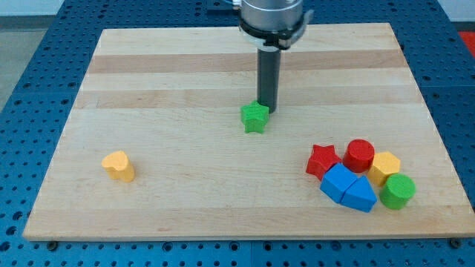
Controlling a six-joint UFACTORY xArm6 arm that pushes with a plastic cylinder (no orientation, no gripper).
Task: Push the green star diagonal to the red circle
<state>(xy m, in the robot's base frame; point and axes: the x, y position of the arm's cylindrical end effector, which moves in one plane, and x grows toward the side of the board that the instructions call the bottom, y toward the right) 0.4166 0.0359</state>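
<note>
Nearest you, along the view's bottom, runs the front edge of the pale wooden desk, a plank board resting on a blue perforated base that frames it on every side. Low at the view's right lies a tight cluster of six blocks: a green cylinder, a blue wedge-like block touching a second blue block, a red star, a yellow hexagon and the red circle. Toward the view's left, well apart from them, sits a lone yellow block, rounded and heart-like in shape. Farther up, near the board's middle, you find the green star, well apart from the red circle, up and to its left in the view. Your rod stands upright from the grey arm mount at the view's top; my tip meets the board just beside the star's upper right, touching or nearly so. No hand is fitted, so none can be called spread or pressed. Count: two red, two blue, two yellow, two green.
</note>
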